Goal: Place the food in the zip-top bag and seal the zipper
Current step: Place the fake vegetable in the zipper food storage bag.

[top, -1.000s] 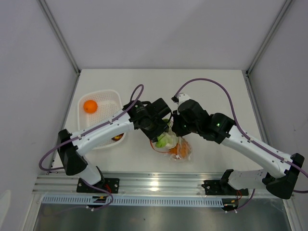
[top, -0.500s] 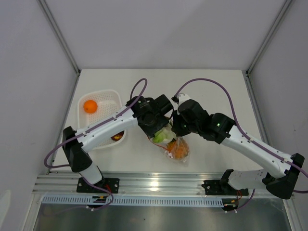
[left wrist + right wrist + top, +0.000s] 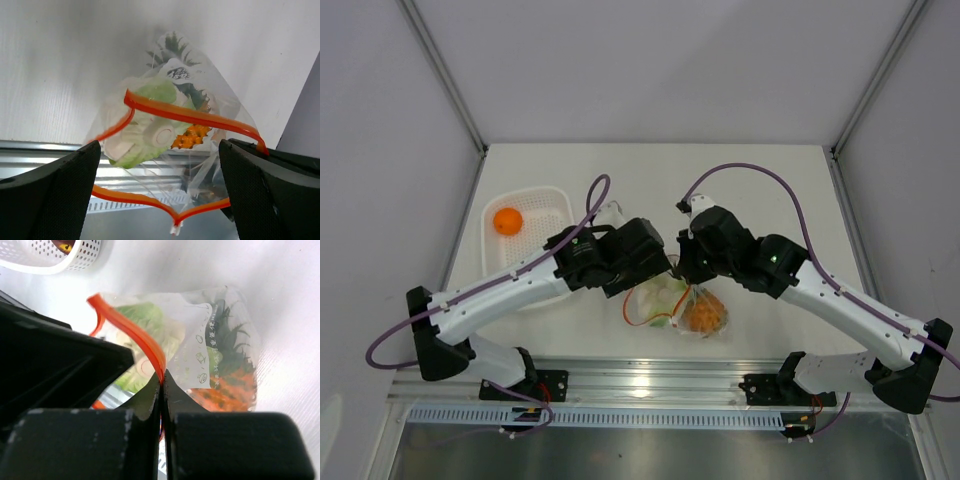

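Observation:
The clear zip-top bag (image 3: 692, 312) hangs at the table's front middle, its mouth spread wide. The pale green leafy vegetable (image 3: 145, 130) and the orange pineapple (image 3: 230, 385) lie inside it. My right gripper (image 3: 161, 377) is shut on the red-orange zipper (image 3: 135, 332) at the mouth edge and holds the bag up. My left gripper (image 3: 160, 145) is open right at the mouth, its fingers (image 3: 50, 195) to either side of the strip and holding nothing. The round orange fruit (image 3: 507, 220) sits in the white basket. The dark red-purple piece (image 3: 67, 246) shows in the basket's near corner.
The white mesh basket (image 3: 552, 200) stands at the left, partly under my left arm. Both wrists crowd together over the bag, with purple cables (image 3: 760, 172) looping above. The metal rail (image 3: 640, 380) runs along the table's near edge.
The left arm has raised its gripper slightly. The leafy vegetable, which was at its fingers, now lies in the bag. The bag has shifted slightly right.

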Robot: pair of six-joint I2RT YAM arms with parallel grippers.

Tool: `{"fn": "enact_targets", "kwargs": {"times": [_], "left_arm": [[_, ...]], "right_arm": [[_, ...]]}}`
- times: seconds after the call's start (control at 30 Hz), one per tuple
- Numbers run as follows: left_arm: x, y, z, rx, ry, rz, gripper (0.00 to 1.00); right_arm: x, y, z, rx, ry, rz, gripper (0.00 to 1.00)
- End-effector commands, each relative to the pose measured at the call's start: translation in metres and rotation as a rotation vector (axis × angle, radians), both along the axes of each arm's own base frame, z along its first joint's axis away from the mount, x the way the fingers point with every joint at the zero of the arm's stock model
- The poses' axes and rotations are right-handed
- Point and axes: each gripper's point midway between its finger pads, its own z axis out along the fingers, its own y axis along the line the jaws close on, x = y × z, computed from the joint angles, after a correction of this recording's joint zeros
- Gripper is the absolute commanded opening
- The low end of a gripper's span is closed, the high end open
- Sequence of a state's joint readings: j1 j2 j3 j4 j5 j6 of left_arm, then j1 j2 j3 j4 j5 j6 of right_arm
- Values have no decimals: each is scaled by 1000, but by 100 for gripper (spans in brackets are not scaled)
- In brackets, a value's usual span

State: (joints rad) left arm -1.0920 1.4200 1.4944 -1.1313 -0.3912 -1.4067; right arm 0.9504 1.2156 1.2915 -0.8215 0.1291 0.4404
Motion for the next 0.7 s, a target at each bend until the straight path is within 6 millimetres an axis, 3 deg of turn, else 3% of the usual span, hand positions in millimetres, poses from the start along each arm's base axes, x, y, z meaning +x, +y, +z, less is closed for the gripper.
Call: {"fn": "enact_targets", "kwargs": {"times": [0.0,0.2,0.23,0.27,0.33,0.37,0.67], "left_arm": [[4,17,12,-1,-120,-15,100],[-7,35,7,-93,-201,-67,91],[-13,40,-13,-73,-180,-84,89],[-13,36,-1,-143,-216,-96,87],[-18,37,-14,-146,-222,-138,81],[-19,31,-4,-203,-251,-159,79],[-20,22,-40,-148,-198,-183,66]], "right_arm": [[3,0,14,36,-29,3,0],[1,-2,14,47,-14,12,0],[1,-2,14,50,-15,14,0],[2,-3,14,53,-11,13,0],[2,-3,14,55,-8,14,0],[2,-3,13,58,-5,13,0],[1,-2,14,66,0,18,0]]}}
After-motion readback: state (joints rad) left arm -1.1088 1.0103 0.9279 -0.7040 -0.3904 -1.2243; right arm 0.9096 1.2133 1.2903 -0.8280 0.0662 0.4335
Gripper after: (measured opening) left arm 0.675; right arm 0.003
